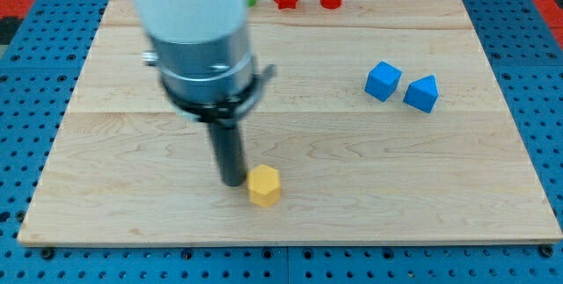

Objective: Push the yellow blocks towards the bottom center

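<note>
The one yellow hexagonal block (264, 185) I can see already sits near the surface's (352, 187) bottom centre, my tip (232, 182) touching it at its nine o'clock; this jawless rod end effector grips nothing, so little remains.

Item: one small yellow hexagonal block (264, 185), plain solid colour, standing flat with its six-sided face upward. Location: light wooden board, lower half, slightly toward the view's left of centre, near the bottom edge. Only one yellow block is visible in this view.
</note>
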